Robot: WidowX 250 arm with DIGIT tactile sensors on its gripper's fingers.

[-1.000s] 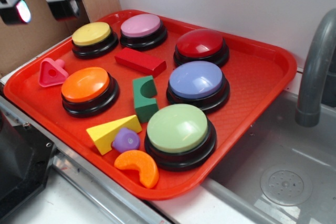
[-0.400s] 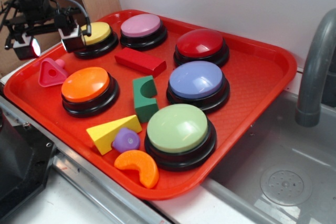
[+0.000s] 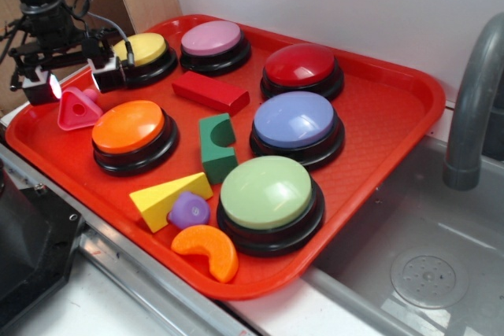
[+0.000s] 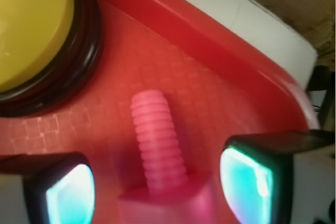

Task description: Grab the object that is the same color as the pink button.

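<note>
The small pink triangle [image 3: 77, 109] lies on the red tray [image 3: 378, 147] at its left edge, left of the orange button. In the wrist view its ribbed pink knob [image 4: 157, 140] points up the frame between my fingers, which are apart from it. My gripper [image 3: 72, 82] is open, low over the triangle, one finger on each side. The pink button [image 3: 213, 40], a pale pink dome on a black base, stands at the back of the tray.
The yellow button [image 3: 140, 54] is close to the right of my gripper and also shows in the wrist view [image 4: 31, 30]. The orange button [image 3: 130, 133], a red block [image 3: 210, 92], a green block [image 3: 217, 145] and other buttons fill the tray. A sink and a faucet [image 3: 472, 108] are to the right.
My gripper has come down from the upper left to sit low over the pink triangle, jaws still open. The objects on the tray have not moved.
</note>
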